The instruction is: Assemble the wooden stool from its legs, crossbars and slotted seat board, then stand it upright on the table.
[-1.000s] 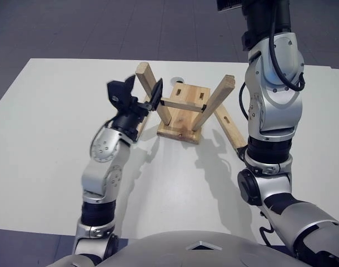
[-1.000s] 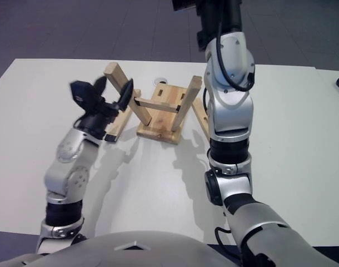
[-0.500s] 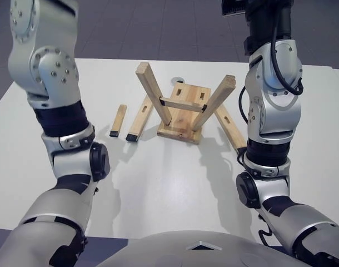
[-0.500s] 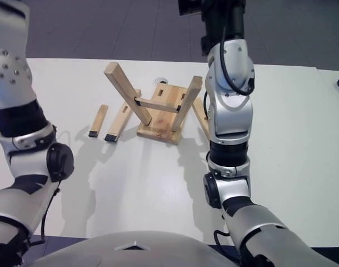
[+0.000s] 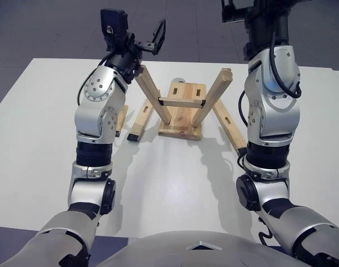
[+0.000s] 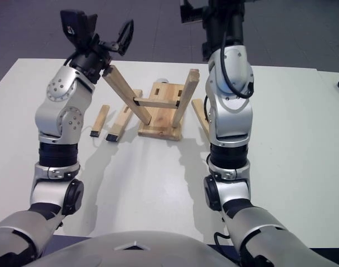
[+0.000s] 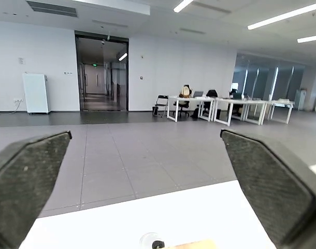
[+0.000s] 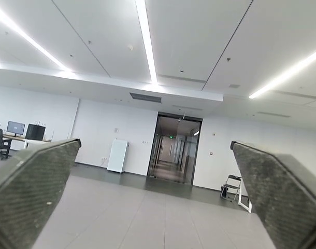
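While the half-built stool [image 5: 182, 108] lies seat-down on the table [image 5: 36, 128], left claw [image 5: 137, 34] spread wide and empty near one upturned leg [image 5: 153, 92], right claw [image 8: 155, 148] likewise splayed, held high

From the head, both eye views look forward and down over the white rectangular bench [image 5: 36, 139], sharing the upturned pale wooden stool [image 5: 180, 119] near its far edge. The left wrist view faces level beyond that edge. The right wrist view tilts up at the white panelled ceiling [image 8: 189, 46].

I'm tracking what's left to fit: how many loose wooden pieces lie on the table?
3: a short bar and a leg left of the seat board, another leg right of it. More may be hidden.
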{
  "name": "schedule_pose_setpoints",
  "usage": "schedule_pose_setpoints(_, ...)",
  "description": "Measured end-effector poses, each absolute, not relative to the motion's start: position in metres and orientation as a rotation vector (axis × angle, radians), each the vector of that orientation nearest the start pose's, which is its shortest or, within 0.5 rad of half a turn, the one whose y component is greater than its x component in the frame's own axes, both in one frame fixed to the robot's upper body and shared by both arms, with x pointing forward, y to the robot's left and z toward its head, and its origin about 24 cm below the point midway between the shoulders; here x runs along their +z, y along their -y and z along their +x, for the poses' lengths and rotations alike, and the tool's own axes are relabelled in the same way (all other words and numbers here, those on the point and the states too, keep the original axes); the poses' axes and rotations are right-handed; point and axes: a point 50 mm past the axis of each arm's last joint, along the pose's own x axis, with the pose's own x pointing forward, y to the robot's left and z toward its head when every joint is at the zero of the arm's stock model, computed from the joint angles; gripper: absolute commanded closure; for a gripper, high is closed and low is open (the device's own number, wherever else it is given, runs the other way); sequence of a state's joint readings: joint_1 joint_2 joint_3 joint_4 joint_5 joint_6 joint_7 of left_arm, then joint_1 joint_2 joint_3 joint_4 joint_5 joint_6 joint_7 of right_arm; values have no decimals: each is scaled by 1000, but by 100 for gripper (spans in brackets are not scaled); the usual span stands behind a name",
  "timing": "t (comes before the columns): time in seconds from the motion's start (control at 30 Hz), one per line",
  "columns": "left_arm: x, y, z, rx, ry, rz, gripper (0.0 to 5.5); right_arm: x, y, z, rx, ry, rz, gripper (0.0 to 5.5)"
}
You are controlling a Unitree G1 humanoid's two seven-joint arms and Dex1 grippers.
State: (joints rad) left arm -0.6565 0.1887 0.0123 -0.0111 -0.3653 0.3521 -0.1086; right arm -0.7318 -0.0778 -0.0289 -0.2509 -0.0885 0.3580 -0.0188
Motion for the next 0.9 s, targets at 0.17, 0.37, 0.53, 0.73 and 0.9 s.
schedule_pose_setpoints(0.17, 220, -135, 341, -238, 336, -126, 14, 269, 114, 312, 71, 603, -148, 10)
schedule_pose_setpoints(0.37, 326, -163, 317, -167, 740, -40, 14, 267, 116, 314, 66, 591, -156, 10)
schedule_pose_setpoints(0.53, 214, -119, 334, -369, 302, 139, 14, 266, 115, 314, 70, 586, -156, 10)
schedule_pose_setpoints(0.73, 208, -112, 331, -353, 380, 255, 14, 265, 114, 315, 77, 579, -159, 10)
schedule_pose_setpoints(0.9, 205, -112, 330, -301, 413, 96, 14, 262, 114, 317, 95, 562, -164, 10)
